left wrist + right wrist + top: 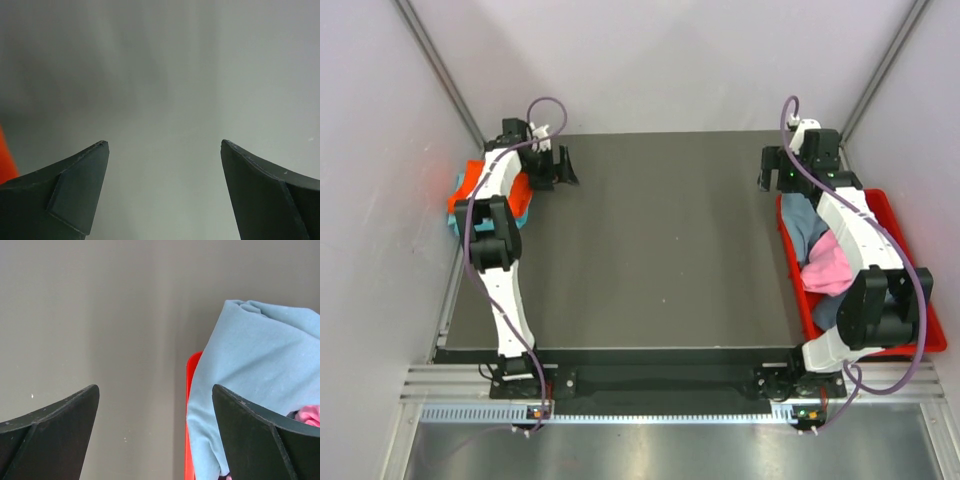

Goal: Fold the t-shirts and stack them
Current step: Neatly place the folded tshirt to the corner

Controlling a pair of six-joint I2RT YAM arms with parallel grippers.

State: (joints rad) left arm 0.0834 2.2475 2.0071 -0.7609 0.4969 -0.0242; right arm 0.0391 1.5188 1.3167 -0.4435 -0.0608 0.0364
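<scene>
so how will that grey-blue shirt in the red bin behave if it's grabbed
Probably floppy: the grey-blue shirt lies in soft folds and drapes over the wall of the red bin, so it should sag from any pinch point. It is likely light for its bulk. It lies against the pink shirt, so lifting may drag that along.

Orange shirt (472,172), teal shirt (523,213), grey-blue shirt (802,222), pink shirt (828,268), red bin (926,332)
</scene>
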